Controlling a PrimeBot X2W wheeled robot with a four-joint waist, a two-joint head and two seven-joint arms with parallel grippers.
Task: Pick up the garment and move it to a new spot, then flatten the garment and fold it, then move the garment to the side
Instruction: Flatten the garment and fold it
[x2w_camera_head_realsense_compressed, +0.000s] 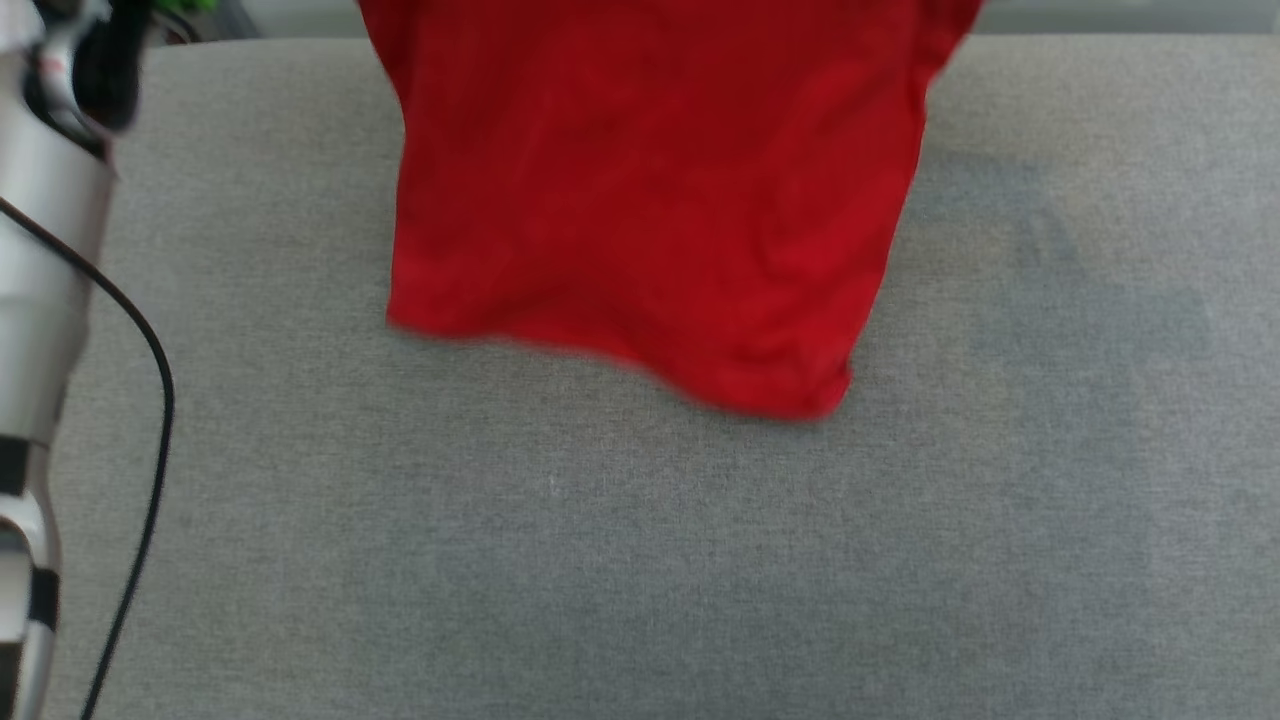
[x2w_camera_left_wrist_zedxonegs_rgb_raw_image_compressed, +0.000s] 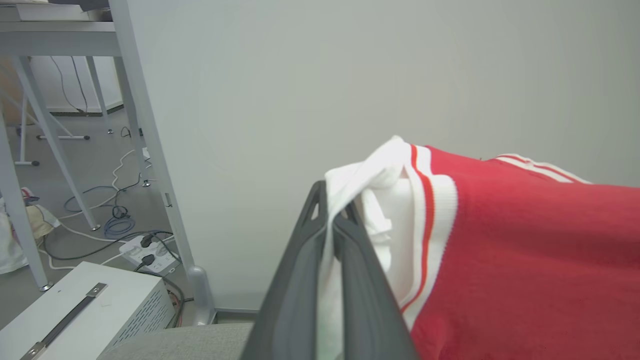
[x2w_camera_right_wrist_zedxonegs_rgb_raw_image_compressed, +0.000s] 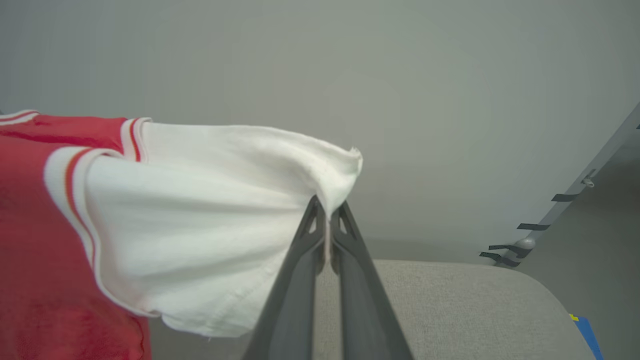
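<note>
**Garment held up by both sleeves above the grey desk**

*Head view.* I see the garment (x2w_camera_head_realsense_compressed: 640, 200) hanging as a plain red sheet over the far middle of the grey cloth-covered desk (x2w_camera_head_realsense_compressed: 640, 560). Its upper part is cut off by the top edge of the view. The lower hem is blurred and sags lowest at its right corner; I cannot tell whether it touches the desk. A faint shadow lies on the desk to the right of the cloth. My left forearm (x2w_camera_head_realsense_compressed: 45, 260), silver, stands along the left edge with a black cable (x2w_camera_head_realsense_compressed: 150, 420) looping beside it.

*Left wrist view.* The left gripper (x2w_camera_left_wrist_zedxonegs_rgb_raw_image_compressed: 332, 200) has its two dark fingers pressed together on a bunched fold of a white sleeve (x2w_camera_left_wrist_zedxonegs_rgb_raw_image_compressed: 385, 190). The red-striped white trim and the red body run off to the right of the fingers. A pale wall panel (x2w_camera_left_wrist_zedxonegs_rgb_raw_image_compressed: 350, 75) stands behind. On the floor to the left lie a white power strip (x2w_camera_left_wrist_zedxonegs_rgb_raw_image_compressed: 142, 250) with plugs in it, loose cables, and a white box (x2w_camera_left_wrist_zedxonegs_rgb_raw_image_compressed: 85, 310) with a metal handle.

*Right wrist view.* The right gripper (x2w_camera_right_wrist_zedxonegs_rgb_raw_image_compressed: 327, 212) is likewise closed, pinching the edge of the other white sleeve (x2w_camera_right_wrist_zedxonegs_rgb_raw_image_compressed: 210, 210). This sleeve spreads out to the left of the fingers and joins the red body at a striped band. A rounded corner of the desk shows below and to the right of the fingers.
</note>
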